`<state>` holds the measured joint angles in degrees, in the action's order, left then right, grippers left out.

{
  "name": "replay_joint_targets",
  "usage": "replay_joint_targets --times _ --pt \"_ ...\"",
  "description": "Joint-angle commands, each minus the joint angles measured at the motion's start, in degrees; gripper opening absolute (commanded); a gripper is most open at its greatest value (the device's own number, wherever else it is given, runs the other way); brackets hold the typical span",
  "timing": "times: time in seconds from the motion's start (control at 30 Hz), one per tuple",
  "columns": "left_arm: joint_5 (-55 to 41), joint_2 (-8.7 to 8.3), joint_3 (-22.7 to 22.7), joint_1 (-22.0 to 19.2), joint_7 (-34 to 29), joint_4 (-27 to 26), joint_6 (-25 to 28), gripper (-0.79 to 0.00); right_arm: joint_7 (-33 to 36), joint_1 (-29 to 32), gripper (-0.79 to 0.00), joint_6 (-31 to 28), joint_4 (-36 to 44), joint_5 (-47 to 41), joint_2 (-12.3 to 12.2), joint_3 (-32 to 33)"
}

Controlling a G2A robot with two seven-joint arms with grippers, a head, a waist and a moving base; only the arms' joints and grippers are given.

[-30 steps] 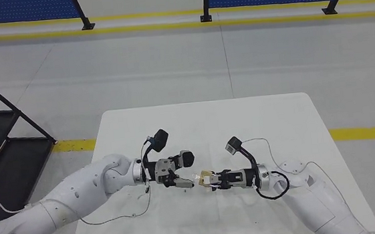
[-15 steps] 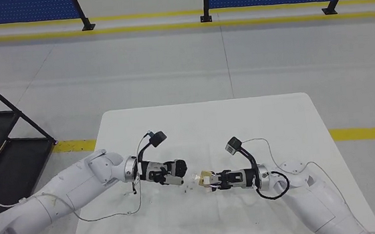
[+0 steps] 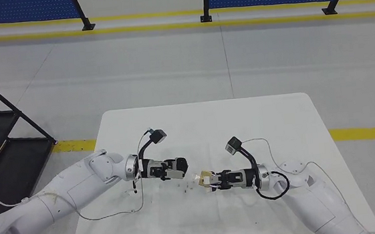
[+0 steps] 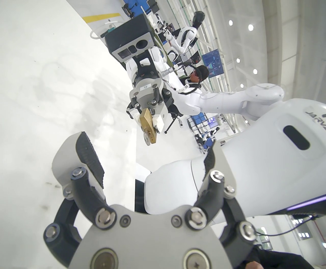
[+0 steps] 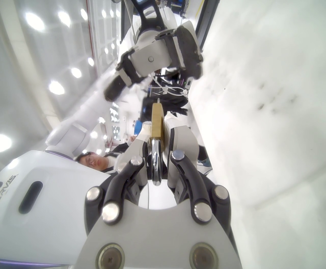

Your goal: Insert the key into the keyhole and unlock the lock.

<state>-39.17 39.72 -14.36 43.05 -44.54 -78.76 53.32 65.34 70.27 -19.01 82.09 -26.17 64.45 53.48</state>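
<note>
Overhead, both arms meet over the middle of the white tabletop [image 3: 275, 119]. The left gripper [image 3: 178, 167] is released and empty, with its fingers spread. The right gripper [image 3: 211, 180] faces it from the opposite side, clenched on a brass lock [image 3: 202, 179]. The lock is near the left gripper but apart from it, with a clear gap between the two

Left wrist view: the left gripper [image 4: 146, 146] is spread wide, with nothing between its ribbed black pads [image 4: 89, 158]. Farther off, the right gripper [image 4: 148, 118] holds the lock [image 4: 147, 126] off the tabletop [image 4: 51, 76], the lock's free end pointing towards the left gripper. A silver key [image 4: 147, 138] sits in that free end, its round head protruding

Right wrist view: the right gripper [image 5: 159, 138] is closed on the lock [image 5: 157, 119], one finger on each flat face. The silver shackle [image 5: 155, 165] lies back between the fingers, towards the wrist. The brass body points away from the wrist, and a thin sliver of the key [image 5: 158, 101] shows edge-on at its far end. Beyond it, the left gripper [image 5: 152, 72] is open and empty, touching neither lock nor key. The tabletop [image 5: 267, 102] runs along one side of both grippers
</note>
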Motion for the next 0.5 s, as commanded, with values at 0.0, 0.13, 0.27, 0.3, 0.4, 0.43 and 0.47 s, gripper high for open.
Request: replay_joint_targets --times 0.0,0.13,0.27,0.3,0.4,0.43,0.47 --pt "-0.8 0.15 -0.4 0.5 -0.8 -0.4 -0.8 0.000 0.0 0.0 -0.785 0.0 0.0 0.0 0.0 0.0" --pt "-1.9 0.68 -1.3 0.8 -3.3 0.0 -3.6 0.000 0.0 0.0 -0.785 0.0 0.0 0.0 0.0 0.0" --pt "-1.8 1.46 -2.1 1.0 -5.3 0.0 -5.5 0.000 0.0 0.0 -0.785 0.0 0.0 0.0 0.0 0.0" --pt "-2.0 1.65 -2.3 1.1 -5.7 0.0 -5.6 0.000 0.0 0.0 -0.785 0.0 0.0 0.0 0.0 0.0" --pt "-2.0 2.16 -3.0 1.4 -7.1 0.3 -6.3 -0.062 0.0 0.0 -0.785 0.0 0.0 0.0 0.0 0.0" --pt "-2.1 2.34 -3.2 1.5 -7.5 0.3 -6.2 -0.188 0.0 0.0 -0.785 0.0 0.0 0.0 0.0 0.0" --pt "-2.2 2.49 -3.4 1.6 -7.9 0.4 -6.4 -0.299 0.0 0.0 -0.785 0.0 0.0 0.0 0.0 0.0"
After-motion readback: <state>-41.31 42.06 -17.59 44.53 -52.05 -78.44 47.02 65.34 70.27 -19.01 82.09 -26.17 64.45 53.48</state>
